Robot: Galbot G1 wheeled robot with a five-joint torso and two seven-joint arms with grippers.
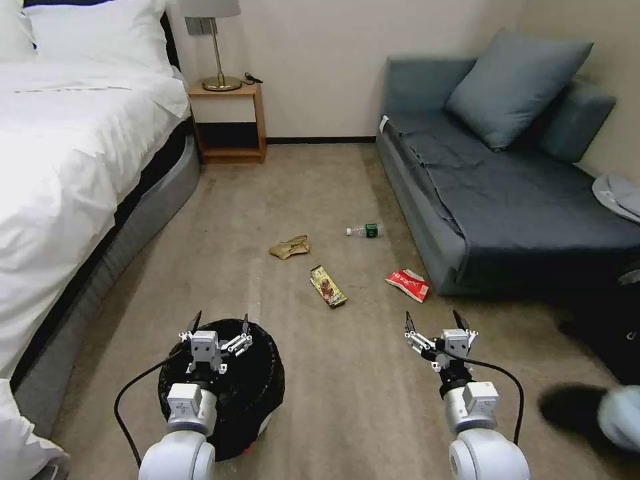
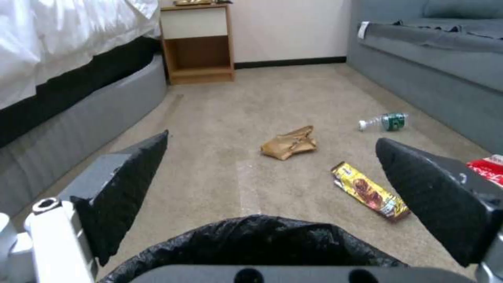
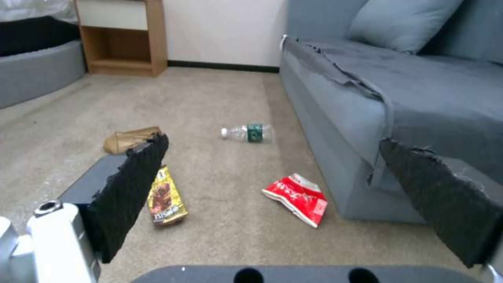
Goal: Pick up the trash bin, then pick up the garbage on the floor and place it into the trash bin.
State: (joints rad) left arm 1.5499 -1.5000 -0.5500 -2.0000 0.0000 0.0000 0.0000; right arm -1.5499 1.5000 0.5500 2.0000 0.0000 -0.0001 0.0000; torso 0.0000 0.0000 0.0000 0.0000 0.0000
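Black trash bin (image 1: 257, 387) rim under spread left claw (image 1: 219, 325), right claw (image 1: 433, 322) apart, perhaps over bare carpet (image 1: 347, 393).

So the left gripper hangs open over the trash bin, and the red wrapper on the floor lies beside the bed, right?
Not quite. The left gripper does hang open over the trash bin, but the red wrapper lies beside the grey sofa, not the bed. The head view shows this.

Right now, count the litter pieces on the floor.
4. Paper bag mid-carpet; bottle beyond it, toward the sofa; gold wrapper nearest the bin; red wrapper at the sofa's corner. More may lie hidden under furniture.
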